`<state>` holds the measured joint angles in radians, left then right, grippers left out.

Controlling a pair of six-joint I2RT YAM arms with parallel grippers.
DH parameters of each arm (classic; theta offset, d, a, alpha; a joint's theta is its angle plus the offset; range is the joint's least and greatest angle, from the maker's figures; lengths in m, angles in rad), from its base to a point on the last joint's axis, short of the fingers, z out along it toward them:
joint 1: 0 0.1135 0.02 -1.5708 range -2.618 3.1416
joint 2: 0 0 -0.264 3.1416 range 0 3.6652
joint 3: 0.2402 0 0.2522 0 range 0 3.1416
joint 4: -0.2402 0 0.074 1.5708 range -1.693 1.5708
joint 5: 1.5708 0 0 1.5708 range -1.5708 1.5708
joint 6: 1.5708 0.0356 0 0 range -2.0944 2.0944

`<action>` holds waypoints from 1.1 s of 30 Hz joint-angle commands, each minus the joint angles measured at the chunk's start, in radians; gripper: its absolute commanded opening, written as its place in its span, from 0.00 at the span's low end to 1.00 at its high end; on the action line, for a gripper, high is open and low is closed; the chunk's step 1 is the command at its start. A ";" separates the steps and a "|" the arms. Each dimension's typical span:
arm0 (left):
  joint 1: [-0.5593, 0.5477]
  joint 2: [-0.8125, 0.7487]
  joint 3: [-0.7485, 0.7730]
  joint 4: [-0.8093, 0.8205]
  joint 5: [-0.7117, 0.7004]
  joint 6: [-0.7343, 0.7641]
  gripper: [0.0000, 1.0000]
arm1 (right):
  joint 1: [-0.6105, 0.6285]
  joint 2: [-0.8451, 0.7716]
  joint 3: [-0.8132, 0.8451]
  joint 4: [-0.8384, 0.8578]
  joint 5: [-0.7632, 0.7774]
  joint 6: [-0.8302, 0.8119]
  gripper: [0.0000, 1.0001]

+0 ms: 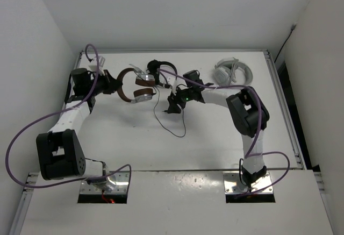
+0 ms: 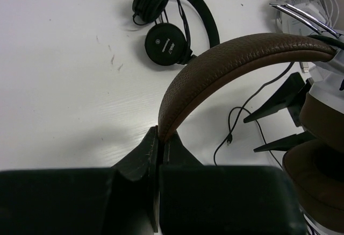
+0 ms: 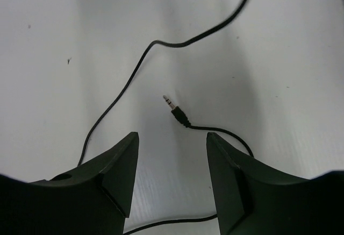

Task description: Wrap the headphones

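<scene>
The headphones (image 1: 134,87) are held up over the back left of the table, brown headband (image 2: 231,57) arched up and brown earcups (image 2: 317,159) to the right. My left gripper (image 2: 160,134) is shut on the headband's left end. The thin black cable (image 1: 169,122) trails loose over the table toward the front. Its plug (image 3: 176,110) lies flat on the table just ahead of my right gripper (image 3: 172,138). That gripper is open, low over the table, with nothing between its fingers; a loop of cable runs under it.
All-black headphones (image 1: 158,68) lie just behind the brown pair. White headphones (image 1: 232,71) sit at the back right. White walls close in the table on the left, back and right.
</scene>
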<state>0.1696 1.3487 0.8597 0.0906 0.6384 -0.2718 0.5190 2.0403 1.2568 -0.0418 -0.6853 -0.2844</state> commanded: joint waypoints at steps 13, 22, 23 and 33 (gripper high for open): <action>0.022 0.046 0.068 0.034 0.101 -0.020 0.00 | 0.007 0.106 0.130 -0.050 -0.117 -0.279 0.54; 0.022 0.055 0.078 0.024 0.101 -0.020 0.00 | 0.029 0.135 0.167 -0.110 -0.099 -0.370 0.54; 0.022 0.066 0.078 0.024 0.101 -0.020 0.00 | 0.029 0.135 0.177 -0.121 -0.086 -0.371 0.54; 0.031 0.066 0.078 0.024 0.083 -0.001 0.00 | 0.058 0.144 0.178 -0.148 -0.068 -0.417 0.51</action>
<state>0.1852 1.4269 0.8890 0.0761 0.6983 -0.2687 0.5655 2.1769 1.3975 -0.1936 -0.7338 -0.6617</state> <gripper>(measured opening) 0.047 0.519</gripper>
